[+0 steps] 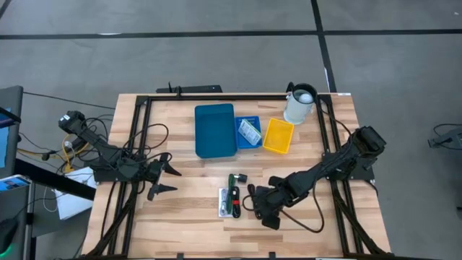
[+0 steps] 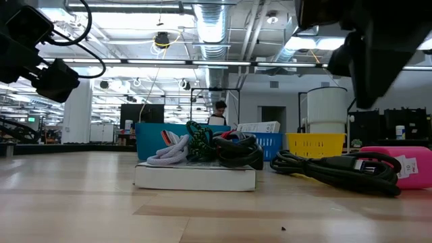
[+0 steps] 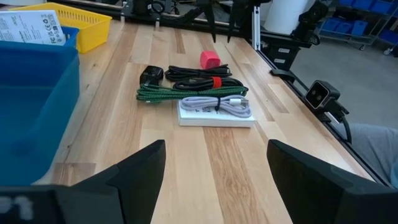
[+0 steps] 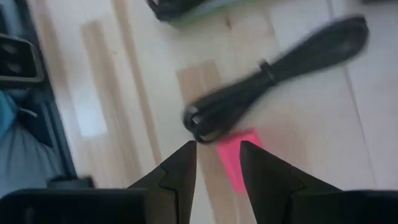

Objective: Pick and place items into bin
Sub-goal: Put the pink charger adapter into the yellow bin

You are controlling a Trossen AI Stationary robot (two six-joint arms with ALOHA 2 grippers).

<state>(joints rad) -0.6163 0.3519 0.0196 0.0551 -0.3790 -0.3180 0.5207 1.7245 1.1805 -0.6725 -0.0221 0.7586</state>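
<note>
Low in the centre of the high view, the right pincer (image 1: pixel 261 209) hangs over the counter (image 1: pixel 188 231) beside the pile of items. Its wrist view shows the two fingers (image 4: pixel 180 168) part-spread, grasping nothing; a pink piece (image 4: pixel 236 158) and a coiled black cable (image 4: pixel 273 74) lie just beyond the tips. The left pincer (image 1: pixel 164 179) waits released at the left of the counter, well apart from everything.

Left to move are a white flat packet (image 3: pixel 214 115) with a grey cable (image 3: pixel 227 104) and a green braided cable (image 3: pixel 186 93) on top. The blue bin (image 1: pixel 215 130) sits in the upper middle, with a smaller blue basket (image 1: pixel 249 133) and a yellow basket (image 1: pixel 279 136) beside it.

The risk, as I judge it: the pink piece touches the black cable, so a closing grip could catch both, or the fingers could push the piece away instead of straddling it. A dragged cable might also pull the stacked pile apart.
</note>
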